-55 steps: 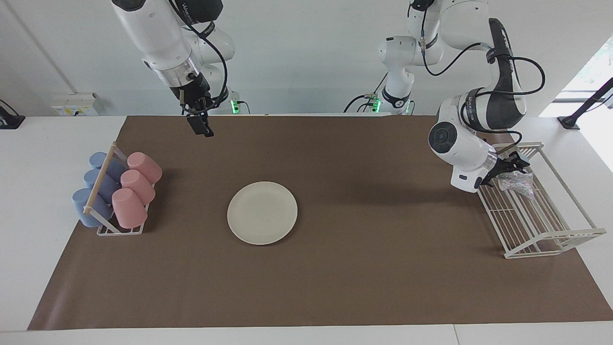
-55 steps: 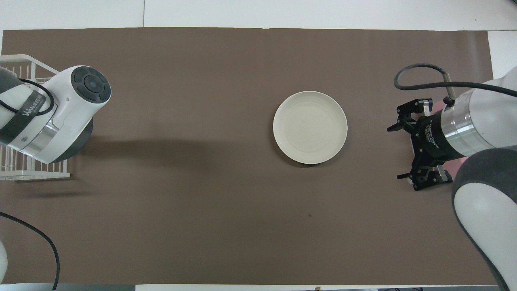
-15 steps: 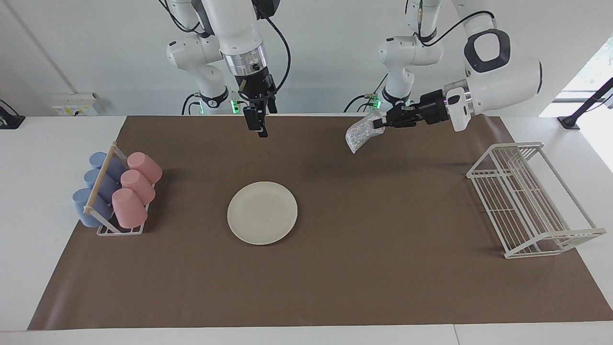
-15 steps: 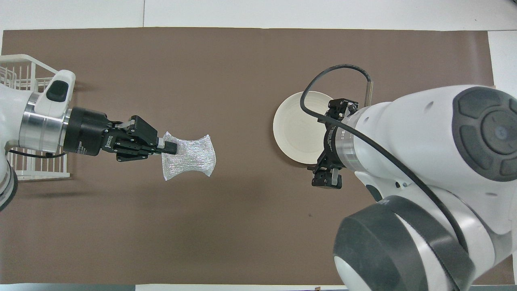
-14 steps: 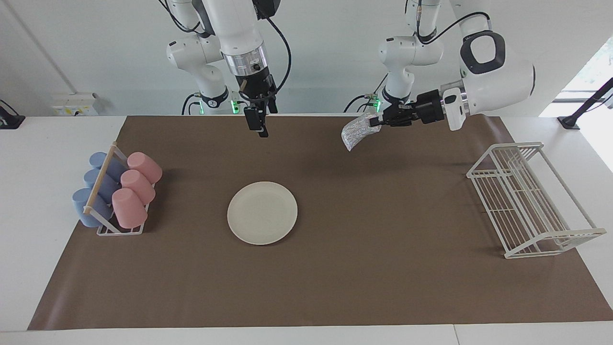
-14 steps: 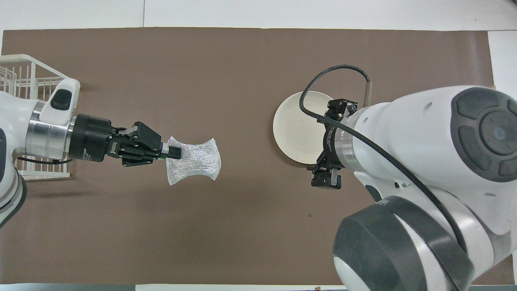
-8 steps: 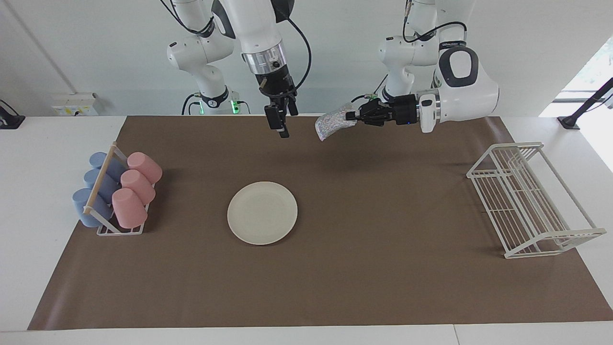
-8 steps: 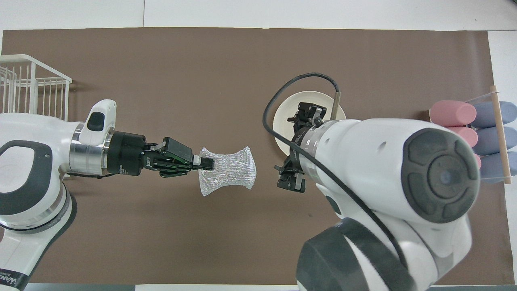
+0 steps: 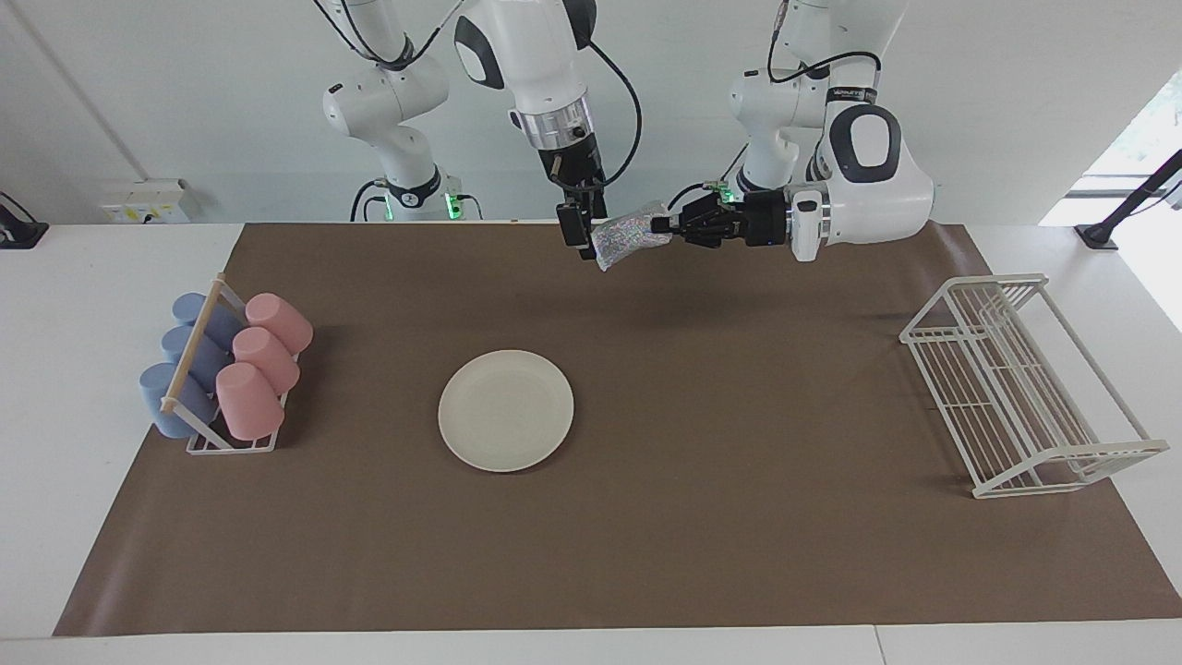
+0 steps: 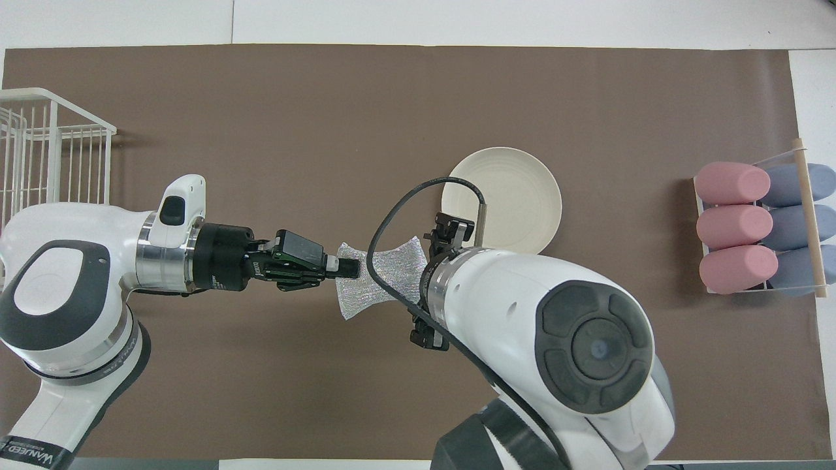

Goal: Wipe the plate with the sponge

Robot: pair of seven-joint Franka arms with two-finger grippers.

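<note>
Sponge point(image 9: 621, 236) now perhaps touching right gripper point(image 9: 574, 226).

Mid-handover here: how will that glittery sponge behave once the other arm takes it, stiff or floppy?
Probably fairly stiff: the sponge is pinched at one edge by the left gripper, and in the facing view its free end sticks out nearly straight. It looks light, since that small pinch carries it. The right gripper is right beside it, so expect it to mostly keep its shape when wiping the plate.
</note>
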